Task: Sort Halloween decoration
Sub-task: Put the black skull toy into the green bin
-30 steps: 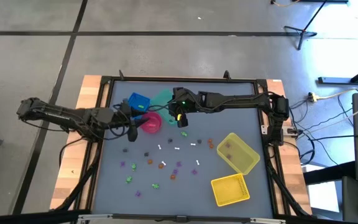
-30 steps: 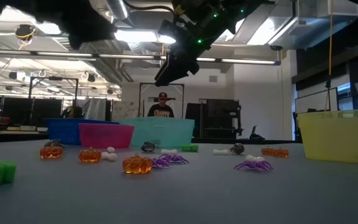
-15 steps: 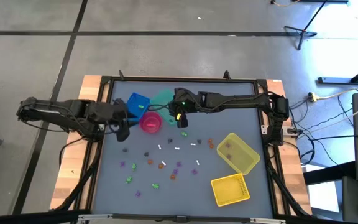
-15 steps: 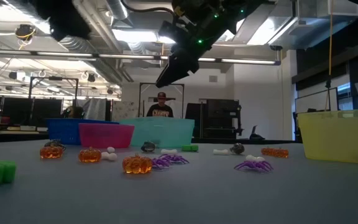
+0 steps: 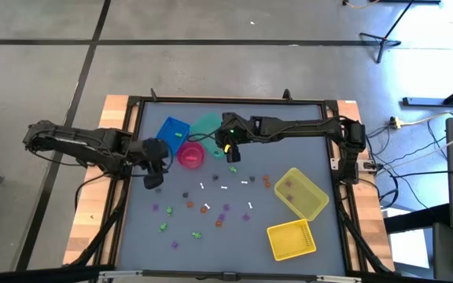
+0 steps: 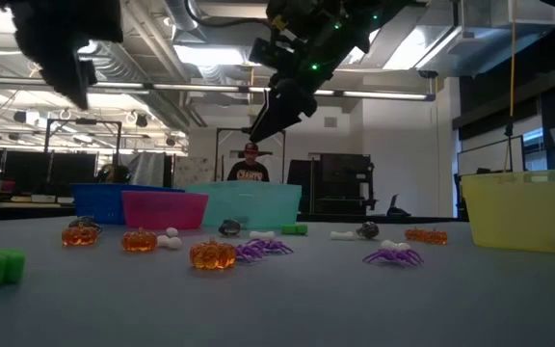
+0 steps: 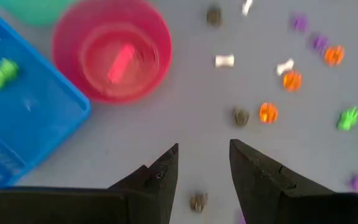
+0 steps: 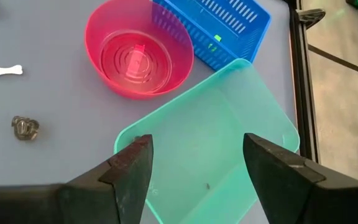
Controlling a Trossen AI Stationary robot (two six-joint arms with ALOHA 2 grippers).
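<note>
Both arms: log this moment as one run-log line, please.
left gripper: open, empty, above dark grey trinket | right gripper: open, empty, over teal bin | pink bowl, blue basket beside it

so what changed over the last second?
The left gripper pulled back from beside the pink bowl toward the table's left side and now hangs open and empty over a dark grey trinket. The right gripper stayed open above the teal bin, only swinging slightly. Nothing was grasped or released. Bins and scattered trinkets have not moved.
</note>
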